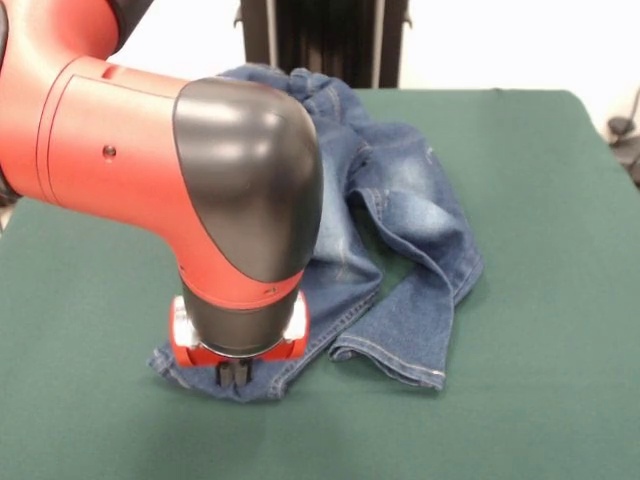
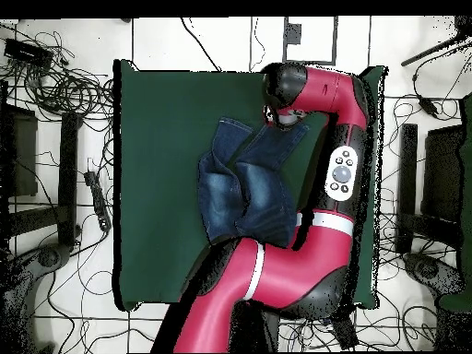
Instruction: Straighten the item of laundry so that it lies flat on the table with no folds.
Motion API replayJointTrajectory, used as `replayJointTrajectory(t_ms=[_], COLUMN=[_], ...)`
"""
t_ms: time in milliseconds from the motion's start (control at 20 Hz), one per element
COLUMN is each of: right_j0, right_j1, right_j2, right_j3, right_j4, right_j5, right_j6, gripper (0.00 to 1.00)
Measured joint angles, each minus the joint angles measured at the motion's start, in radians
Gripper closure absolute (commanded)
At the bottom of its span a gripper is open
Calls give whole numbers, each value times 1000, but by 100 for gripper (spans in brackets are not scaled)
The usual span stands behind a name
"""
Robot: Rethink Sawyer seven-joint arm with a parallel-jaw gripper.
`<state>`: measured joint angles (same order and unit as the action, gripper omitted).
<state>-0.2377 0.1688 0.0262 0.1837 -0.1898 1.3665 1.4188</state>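
Jeans (image 1: 400, 250) lie crumpled at centre frame in the front view, legs bent side by side on the green worktop (image 1: 560, 300). The end effector (image 1: 234, 373) sits at lower left of centre, down on the hem of one leg; its dark fingertips look pressed together against the denim, though whether cloth is actually pinched cannot be told. Judged step: taking hold of a leg hem. The next move calls for drawing that leg outward, away from the heap.

Overhead view: the jeans (image 2: 244, 189) lie at centre frame, bunched. The end effector is hidden beneath the arm's wrist at upper right of centre, over the garment's upper edge.
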Motion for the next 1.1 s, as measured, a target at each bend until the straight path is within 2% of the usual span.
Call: replayJointTrajectory(t_ms=[450, 1100], right_j0=[4, 4], right_j1=[-25, -110], right_j2=[5, 6], right_j3=[0, 56], right_j4=[10, 36], right_j5=[-216, -437], right_j6=[-2, -2], gripper=[100, 100])
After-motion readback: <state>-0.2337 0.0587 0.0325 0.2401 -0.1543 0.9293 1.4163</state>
